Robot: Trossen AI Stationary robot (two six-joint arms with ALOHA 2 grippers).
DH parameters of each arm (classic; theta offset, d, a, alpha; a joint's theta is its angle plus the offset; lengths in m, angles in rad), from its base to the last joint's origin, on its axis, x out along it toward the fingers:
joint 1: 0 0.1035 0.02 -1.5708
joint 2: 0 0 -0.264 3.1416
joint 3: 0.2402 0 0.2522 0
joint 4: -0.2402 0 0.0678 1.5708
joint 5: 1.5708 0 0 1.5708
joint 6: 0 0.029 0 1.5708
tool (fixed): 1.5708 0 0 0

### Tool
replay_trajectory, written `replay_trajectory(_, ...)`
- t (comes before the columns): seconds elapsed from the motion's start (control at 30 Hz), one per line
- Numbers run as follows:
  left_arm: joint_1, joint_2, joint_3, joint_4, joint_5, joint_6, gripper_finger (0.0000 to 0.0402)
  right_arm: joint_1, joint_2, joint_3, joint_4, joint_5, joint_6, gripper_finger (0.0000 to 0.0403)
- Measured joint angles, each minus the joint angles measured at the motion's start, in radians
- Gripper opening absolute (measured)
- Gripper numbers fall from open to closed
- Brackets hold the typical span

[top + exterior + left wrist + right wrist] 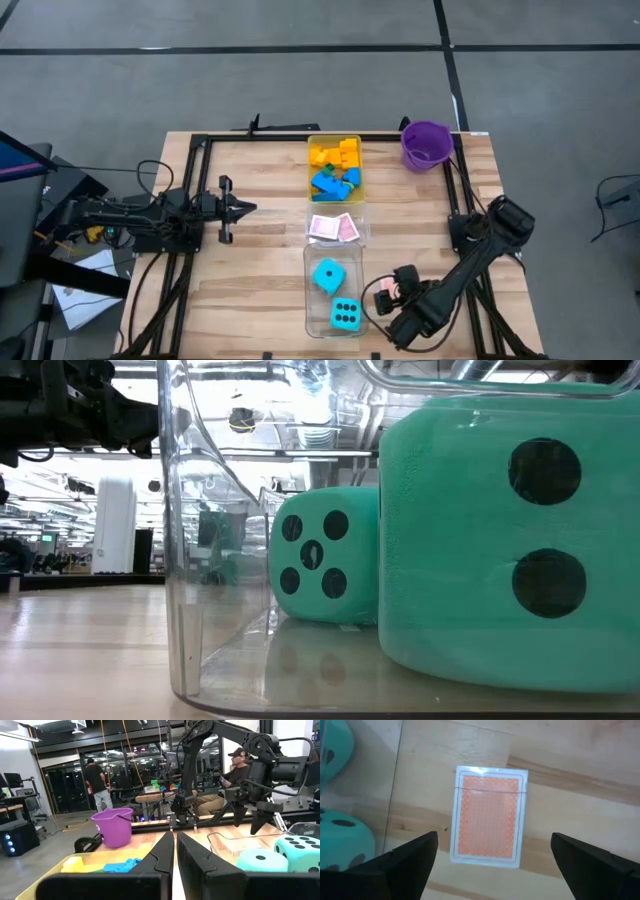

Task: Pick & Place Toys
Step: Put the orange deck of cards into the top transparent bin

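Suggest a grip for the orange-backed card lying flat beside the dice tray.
Come straight down with the right hand, open above it, and pinch the card by its two long edges, across the narrow width. It lies flat on the table, so only edges offer purchase; likely fiddly.

A robotics lab or workshop: past the shut left gripper (pixel 175 851) stand glass partitions, hanging orange cables, computer monitors on desks (pixel 11 781), my own dark right arm, and two people (pixel 99 782); one sits beyond the wooden slatted table (pixel 260 180), on grey floor.
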Motion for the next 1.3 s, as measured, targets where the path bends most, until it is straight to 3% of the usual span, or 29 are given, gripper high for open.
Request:
replay_trajectory(0.4,0.000,0.000,0.000,0.008,0.003,0.000,0.0017,-0.001,0.015,-0.098,0.183,0.000,-0.011,0.0379)
replay_trajectory(1.3,0.000,0.000,0.000,0.008,-0.001,0.000,0.0017,-0.009,0.066,-0.115,0.205,-0.074,-0.035,0.0379)
